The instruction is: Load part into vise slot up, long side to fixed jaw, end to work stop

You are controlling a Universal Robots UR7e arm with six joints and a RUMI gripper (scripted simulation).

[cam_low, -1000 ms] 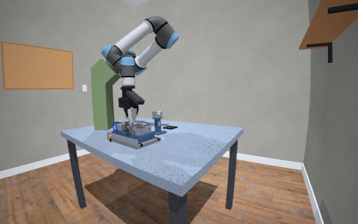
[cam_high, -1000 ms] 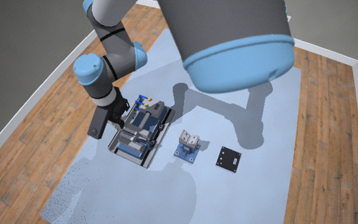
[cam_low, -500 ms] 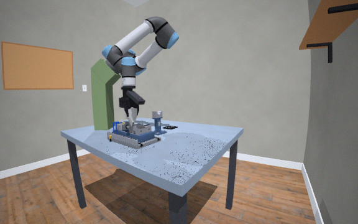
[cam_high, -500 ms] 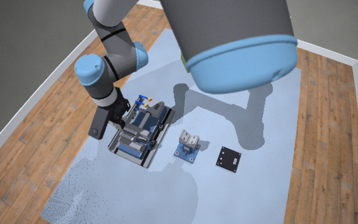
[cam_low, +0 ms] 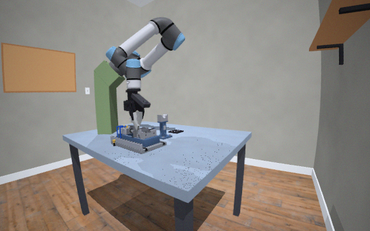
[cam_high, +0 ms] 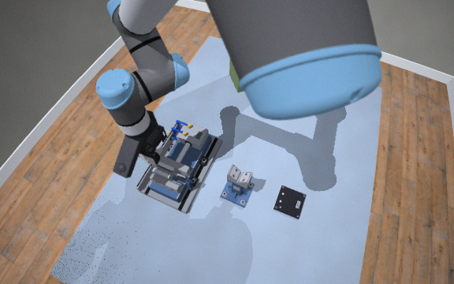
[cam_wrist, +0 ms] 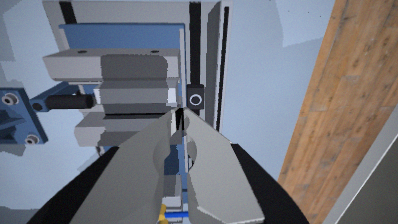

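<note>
The grey part (cam_wrist: 134, 86) lies in the vise (cam_high: 180, 166) between the two grey jaws, seen from above in the wrist view. The dark work stop rod (cam_wrist: 70, 101) points at the part's left end. My gripper (cam_wrist: 181, 109) is shut and empty, with its fingertips right at the part's right end, beside a black bolt head (cam_wrist: 195, 100). In the top view the gripper (cam_high: 154, 155) hangs over the vise's left side. I cannot tell whether the tips touch the part, nor which way its slot faces.
The V-block (cam_high: 240, 179) stands on its blue base to the right of the vise. The black infeed plate (cam_high: 289, 202) lies further right with nothing on it. The vise's air cylinder with blue hoses (cam_high: 180, 128) is at its far end. The table edge and wooden floor lie to the left.
</note>
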